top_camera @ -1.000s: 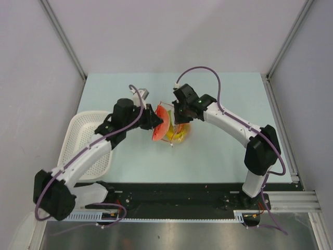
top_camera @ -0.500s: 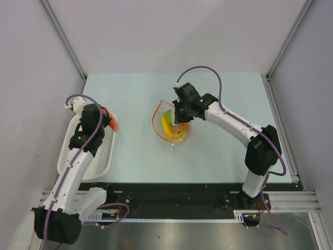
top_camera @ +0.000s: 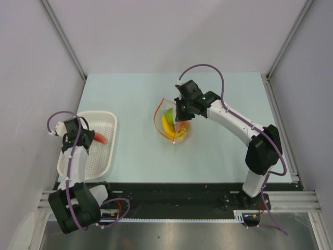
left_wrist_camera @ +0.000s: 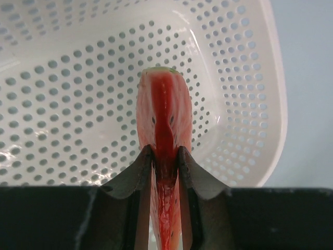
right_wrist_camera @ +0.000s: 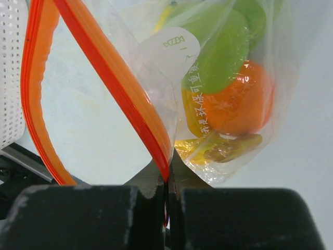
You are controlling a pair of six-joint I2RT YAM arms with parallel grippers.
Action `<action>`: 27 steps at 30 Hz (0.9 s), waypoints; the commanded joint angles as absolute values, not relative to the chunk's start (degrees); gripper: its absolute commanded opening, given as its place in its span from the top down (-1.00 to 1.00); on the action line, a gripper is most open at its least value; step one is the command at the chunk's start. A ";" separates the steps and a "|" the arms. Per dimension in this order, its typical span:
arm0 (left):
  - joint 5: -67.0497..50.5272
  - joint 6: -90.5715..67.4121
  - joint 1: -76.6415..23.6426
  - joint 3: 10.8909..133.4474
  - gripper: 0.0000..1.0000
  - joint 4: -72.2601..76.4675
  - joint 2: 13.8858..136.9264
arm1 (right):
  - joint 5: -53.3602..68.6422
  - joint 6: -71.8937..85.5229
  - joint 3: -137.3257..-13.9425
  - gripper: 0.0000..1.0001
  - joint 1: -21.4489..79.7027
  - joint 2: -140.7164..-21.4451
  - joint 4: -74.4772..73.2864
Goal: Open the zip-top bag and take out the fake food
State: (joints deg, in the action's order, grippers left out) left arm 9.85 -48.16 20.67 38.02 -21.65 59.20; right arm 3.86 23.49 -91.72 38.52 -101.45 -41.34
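The clear zip-top bag (top_camera: 174,127) lies mid-table with its red zip mouth (right_wrist_camera: 119,78) open. Inside show a yellow banana (top_camera: 166,125), a round green fruit (right_wrist_camera: 218,52) and an orange piece (right_wrist_camera: 242,101). My right gripper (top_camera: 180,115) is shut on the bag's red zip strip and holds that edge up; in the right wrist view (right_wrist_camera: 167,177) the strip runs between the closed fingers. My left gripper (top_camera: 93,136) is shut on a red watermelon-slice toy (left_wrist_camera: 164,120) and holds it over the white perforated basket (top_camera: 106,156).
The white basket (left_wrist_camera: 250,104) stands at the table's left edge, near the left arm's base. Metal frame rails run along the left and right sides of the table. A black base rail lies along the near edge.
My left arm has swung from the bag at mid-table leftwards and back to the basket, carrying the red slice. The right gripper has kept its hold on the bag's zip strip.
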 commanded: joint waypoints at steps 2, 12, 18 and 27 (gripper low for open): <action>5.81 -59.58 21.27 38.14 1.00 -14.94 64.31 | 5.10 22.85 -93.78 1.00 39.11 -98.88 -40.34; 11.59 -65.92 20.57 49.21 0.65 -20.56 81.72 | 5.19 22.41 -93.43 1.00 40.52 -98.17 -40.43; 11.34 -61.63 20.48 52.21 -0.60 -21.36 82.80 | 4.75 22.32 -93.16 1.00 40.52 -97.82 -40.34; 3.17 -54.50 13.81 49.57 -0.76 -24.25 68.31 | 4.48 21.62 -93.34 1.00 39.90 -97.47 -40.52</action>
State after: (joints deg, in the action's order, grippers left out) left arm 7.27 -59.46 19.22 49.98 -23.07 78.32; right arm 4.89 22.79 -91.72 40.27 -100.68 -41.30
